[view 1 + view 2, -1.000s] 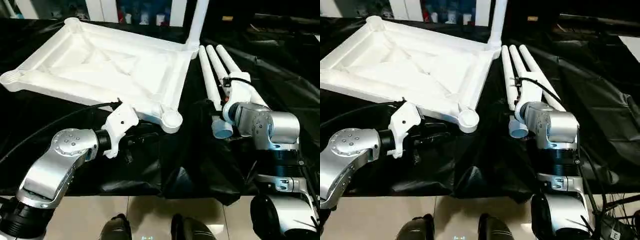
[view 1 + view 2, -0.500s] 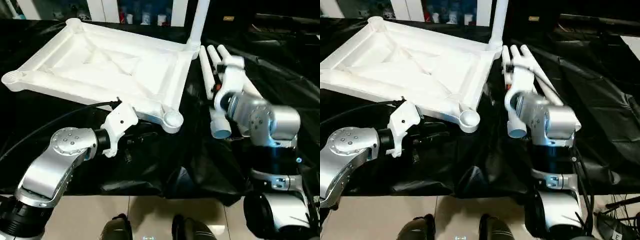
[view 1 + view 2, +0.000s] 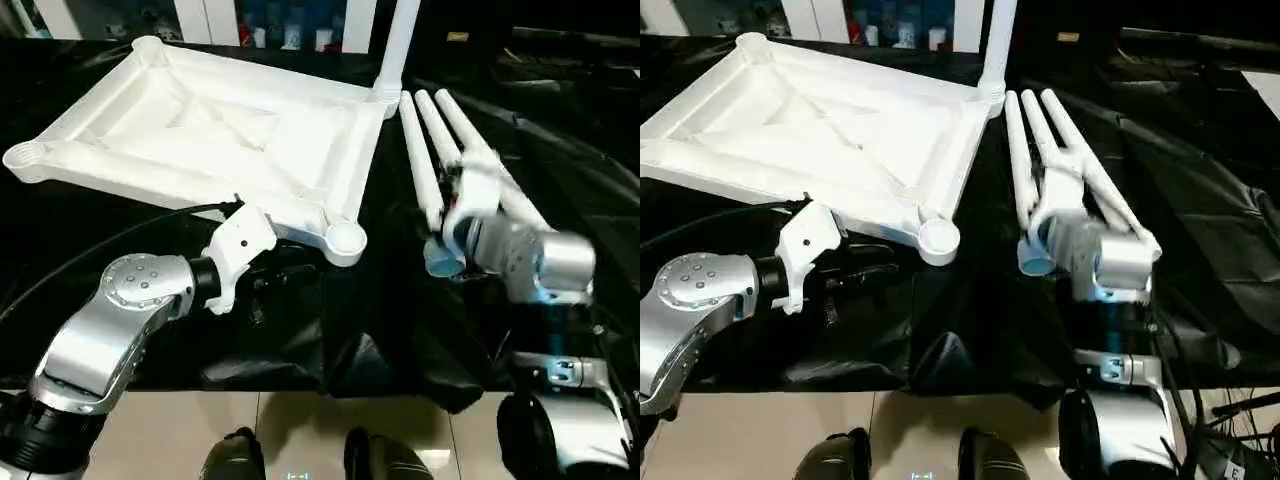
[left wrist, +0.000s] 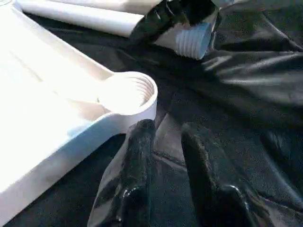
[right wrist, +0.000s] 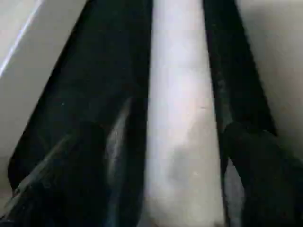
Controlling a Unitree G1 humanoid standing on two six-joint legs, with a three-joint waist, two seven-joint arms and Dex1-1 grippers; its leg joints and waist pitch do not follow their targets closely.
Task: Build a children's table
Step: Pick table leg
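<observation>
White tabletop (image 3: 210,140) lies ribbed-side up, one leg (image 3: 396,45) socketed upright.

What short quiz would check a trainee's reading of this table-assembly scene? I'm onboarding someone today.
1. True or false: the tabletop lies ribbed underside up.
2. How many legs lie loose on the black cloth?
3. The left end effector is nearest to: A) an empty corner socket; B) the upright leg; C) the far left corner.
Key: 1 true; 2 three; 3 A.
</observation>
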